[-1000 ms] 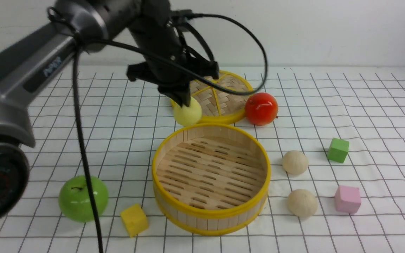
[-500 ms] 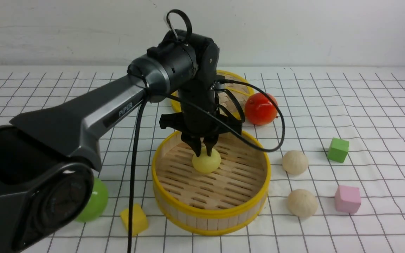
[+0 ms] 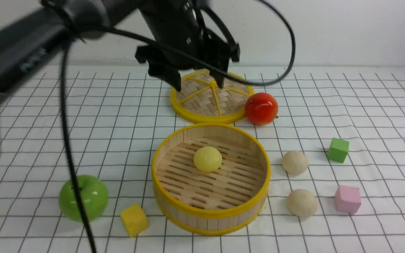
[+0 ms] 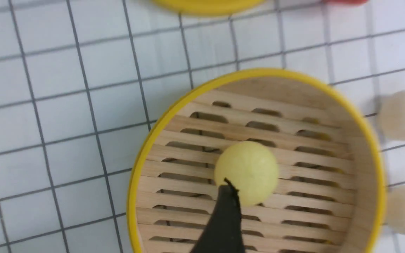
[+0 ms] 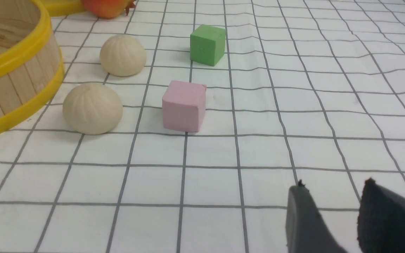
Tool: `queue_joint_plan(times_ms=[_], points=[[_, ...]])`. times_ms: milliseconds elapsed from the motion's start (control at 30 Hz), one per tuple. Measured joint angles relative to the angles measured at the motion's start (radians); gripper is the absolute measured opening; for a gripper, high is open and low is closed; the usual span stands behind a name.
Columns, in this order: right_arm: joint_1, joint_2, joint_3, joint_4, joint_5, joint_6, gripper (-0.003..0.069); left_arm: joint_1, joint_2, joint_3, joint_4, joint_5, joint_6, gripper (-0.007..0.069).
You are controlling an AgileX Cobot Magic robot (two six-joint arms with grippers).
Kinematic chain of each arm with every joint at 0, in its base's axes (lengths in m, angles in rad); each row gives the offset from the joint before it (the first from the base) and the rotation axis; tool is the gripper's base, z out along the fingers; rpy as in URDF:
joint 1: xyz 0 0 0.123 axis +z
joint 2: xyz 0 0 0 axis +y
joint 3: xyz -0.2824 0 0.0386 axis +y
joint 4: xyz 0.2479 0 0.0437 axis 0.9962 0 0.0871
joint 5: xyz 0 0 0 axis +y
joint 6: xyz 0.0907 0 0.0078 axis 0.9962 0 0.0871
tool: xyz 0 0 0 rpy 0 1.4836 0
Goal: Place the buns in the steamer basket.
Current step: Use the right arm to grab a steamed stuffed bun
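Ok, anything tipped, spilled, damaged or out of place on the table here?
Nothing stands out. The pale yellow round bun sits on the slatted floor of the round bamboo steamer basket. The two cream-beige round buns lie just outside it, and the flat woven lid lies level behind. Nothing looks broken or spilled.

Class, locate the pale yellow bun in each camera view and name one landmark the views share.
Front view: the pale yellow bun lies inside the steamer basket, on its floor.
Left wrist view: the bun sits just below the picture's centre, on the basket's slats.
Right wrist view: not in it.
Shared landmark: the basket's yellow rim.
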Motion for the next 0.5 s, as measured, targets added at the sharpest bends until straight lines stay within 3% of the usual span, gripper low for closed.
queue_joint_plan(times_ms=[267, 400, 467, 500], points=[[0.000, 0.000, 0.000, 0.000, 0.000, 0.000, 0.0239, 0.000, -0.462, 0.140, -0.021, 0.001, 0.097, 0.0434], [0.000, 0.000, 0.000, 0.000, 0.000, 0.000, 0.0239, 0.000, -0.787, 0.461, -0.013, 0.001, 0.118, 0.0267], [0.000, 0.000, 0.000, 0.000, 0.000, 0.000, 0.0239, 0.000, -0.842, 0.523, -0.013, 0.001, 0.118, 0.0237], [0.000, 0.000, 0.000, 0.000, 0.000, 0.000, 0.0239, 0.000, -0.952, 0.651, -0.013, -0.007, 0.118, 0.0176]])
